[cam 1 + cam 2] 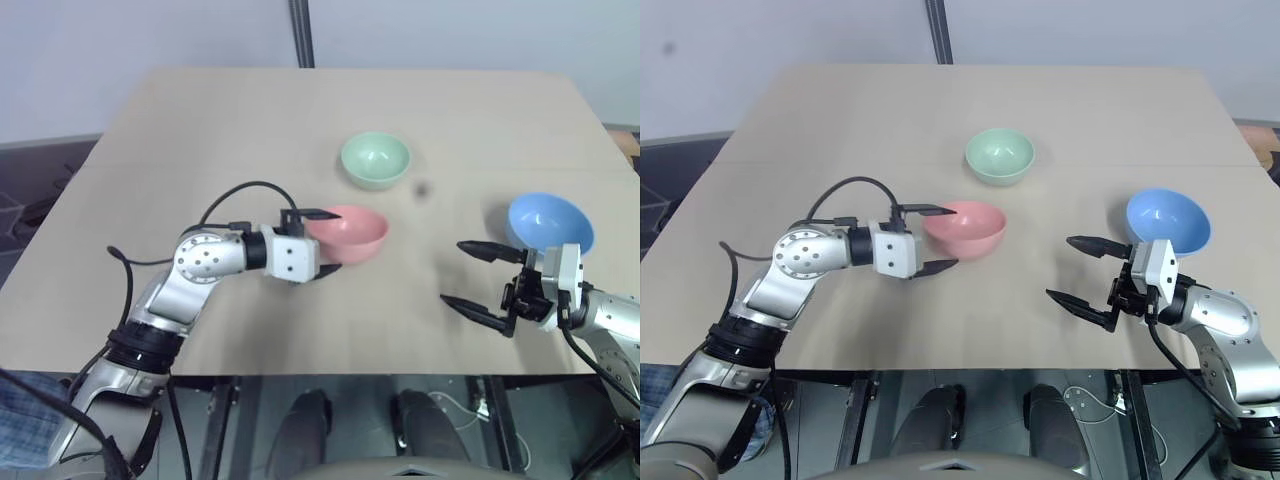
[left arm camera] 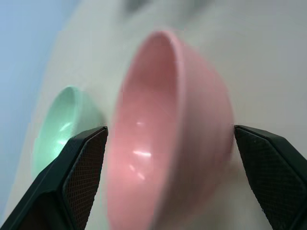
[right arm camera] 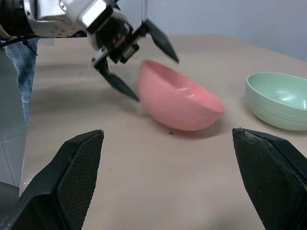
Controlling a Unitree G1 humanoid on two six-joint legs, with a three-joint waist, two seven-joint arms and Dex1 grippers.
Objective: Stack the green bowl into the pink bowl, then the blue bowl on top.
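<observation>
Beige tabletop (image 1: 200,130) carries all three bowls, each standing apart, so no stacking is done yet. At the centre sits the pink bowl (image 1: 347,232), tipped up on its side in the right wrist view, with the left gripper (image 1: 318,242) at its 9 o'clock edge, fingers spread wide around the rim without clamping it. Toward 12 o'clock the green bowl (image 1: 375,159) waits empty; at 3 o'clock the blue bowl (image 1: 549,222) rests just beyond the right gripper (image 1: 478,282), whose fingers are wide and empty. Both nestings remain. Nothing lies between the bowls; the dark speck (image 1: 421,188) beside the green bowl in the left eye view is a smudge on the lens.
</observation>
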